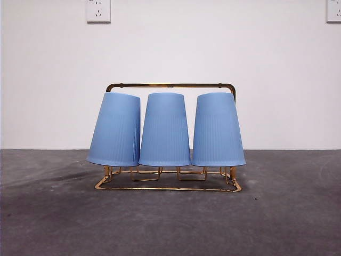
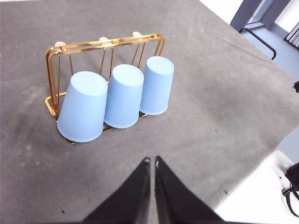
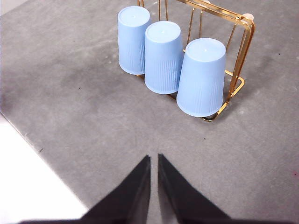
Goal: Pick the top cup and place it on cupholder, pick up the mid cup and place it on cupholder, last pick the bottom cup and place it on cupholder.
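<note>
Three light blue cups hang upside down, side by side, on the gold wire cupholder [image 1: 169,188]: a left cup [image 1: 115,129], a middle cup [image 1: 165,130] and a right cup [image 1: 218,130]. The left one tilts slightly. In the left wrist view the cupholder [image 2: 52,56] carries the same cups [image 2: 125,95], and my left gripper [image 2: 151,162] is shut, empty, well back from them. My right gripper [image 3: 153,157] is also shut and empty, apart from the cupholder [image 3: 243,51] and its cups [image 3: 163,56]. Neither gripper appears in the front view.
The grey table mat [image 1: 287,213] spreads around the rack. A white wall with two sockets [image 1: 98,10] stands behind. The mat's edge [image 2: 243,182] and the white floor lie near each arm.
</note>
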{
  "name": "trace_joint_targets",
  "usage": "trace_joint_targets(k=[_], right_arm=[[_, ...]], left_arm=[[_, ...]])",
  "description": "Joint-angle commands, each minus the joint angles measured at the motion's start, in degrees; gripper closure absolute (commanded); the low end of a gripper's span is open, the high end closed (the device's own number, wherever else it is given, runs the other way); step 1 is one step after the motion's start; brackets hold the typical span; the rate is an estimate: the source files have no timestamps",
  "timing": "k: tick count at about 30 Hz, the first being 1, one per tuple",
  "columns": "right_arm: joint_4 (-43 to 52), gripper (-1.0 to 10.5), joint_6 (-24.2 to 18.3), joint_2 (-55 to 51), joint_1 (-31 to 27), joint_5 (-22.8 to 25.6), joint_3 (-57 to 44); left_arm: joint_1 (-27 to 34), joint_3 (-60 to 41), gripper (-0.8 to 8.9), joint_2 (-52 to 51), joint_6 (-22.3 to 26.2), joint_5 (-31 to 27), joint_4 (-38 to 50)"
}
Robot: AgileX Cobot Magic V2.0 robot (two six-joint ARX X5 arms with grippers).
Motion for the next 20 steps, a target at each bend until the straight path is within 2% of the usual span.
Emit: trace_joint_targets(k=[1, 12, 17, 20], right_arm=[[0.7, 9.3, 0.7, 0.2, 0.5, 0.5, 0.4], [0.7, 9.3, 0.7, 0.2, 0.5, 0.4, 0.4], [0.7, 9.3, 0.7, 0.2, 0.5, 0.4, 0.4], [0.7, 9.3, 0.7, 0.2, 0.5, 0.4, 0.4]], left_arm=[[-0.4, 0.5, 8.08, 0.2, 0.0, 0.1, 0.4], [0.3, 0.5, 8.08, -0.5, 0.0, 0.1, 0.4], [6.3, -0.9, 8.08, -2.4, 0.0, 1.8, 1.8], [11.5, -6.5, 8.08, -5.7, 0.3, 1.6, 9.2]])
